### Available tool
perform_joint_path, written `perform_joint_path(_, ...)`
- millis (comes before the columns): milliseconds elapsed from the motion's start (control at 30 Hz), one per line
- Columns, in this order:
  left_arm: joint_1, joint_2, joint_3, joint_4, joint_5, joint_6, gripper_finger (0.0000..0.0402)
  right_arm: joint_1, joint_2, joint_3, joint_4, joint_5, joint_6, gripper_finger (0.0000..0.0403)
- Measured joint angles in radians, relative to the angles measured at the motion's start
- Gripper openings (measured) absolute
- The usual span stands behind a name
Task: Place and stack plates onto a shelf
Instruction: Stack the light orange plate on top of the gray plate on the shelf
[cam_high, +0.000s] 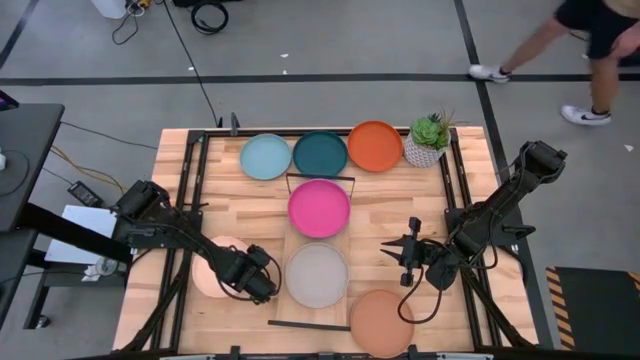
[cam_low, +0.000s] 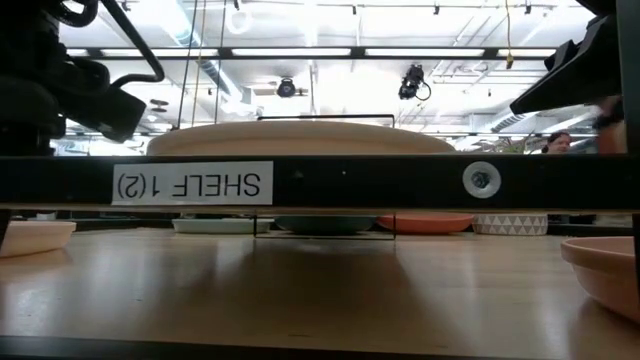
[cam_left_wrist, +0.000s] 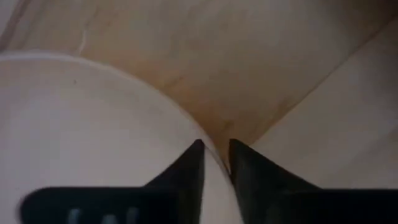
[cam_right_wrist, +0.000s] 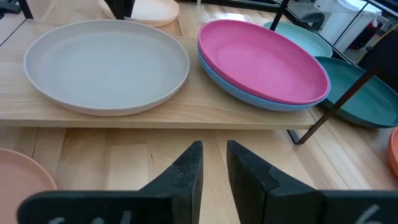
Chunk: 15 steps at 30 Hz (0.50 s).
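The shelf (cam_high: 318, 240) stands raised above the bench (cam_high: 180, 160), its long axis running from the far side toward the near edge, with a black wire rail at each short end. On it sit the grey plate (cam_high: 317, 275) toward the near end and the magenta plate (cam_high: 319, 208) toward the far end. In the right wrist view the magenta plate (cam_right_wrist: 261, 59) rests on top of a blue plate (cam_right_wrist: 249, 93), the two stacked just beside the grey plate (cam_right_wrist: 106, 62).

Beyond the shelf's far end, three plates lie in a row on the bench: the light blue plate (cam_high: 265, 156), the dark teal plate (cam_high: 320, 153) and the orange plate (cam_high: 375, 146), with a small potted plant (cam_high: 428, 140) next to the orange one. The terracotta plate (cam_high: 381, 321) lies on the bench by the near edge, right of the shelf's near end.

The left gripper (cam_high: 262, 283) is low over the right rim of the cream plate (cam_high: 215, 268), which lies on the bench left of the grey plate. Its fingers (cam_left_wrist: 189, 168) are narrow, with the plate's rim (cam_left_wrist: 93, 124) running into the small gap between them.

The right gripper (cam_high: 408, 252) sits right of the shelf, pointing toward it, apart from every plate; its fingers (cam_right_wrist: 186, 171) stand narrow and hold nothing.

A person's legs (cam_high: 560, 60) show on the floor beyond the bench's far right corner.
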Motion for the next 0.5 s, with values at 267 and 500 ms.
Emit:
perform_joint_path(267,0.008,-0.025,0.157,-0.113,0.073,0.106,0.0015,0.000,0.000,0.000,0.000,-0.004,-0.002,0.0078)
perform_joint_path(500,-0.029,-0.034,0.438,-0.289,0.054,0.420,0.0015,0.000,0.000,0.000,0.000,-0.007,-0.005,0.0078)
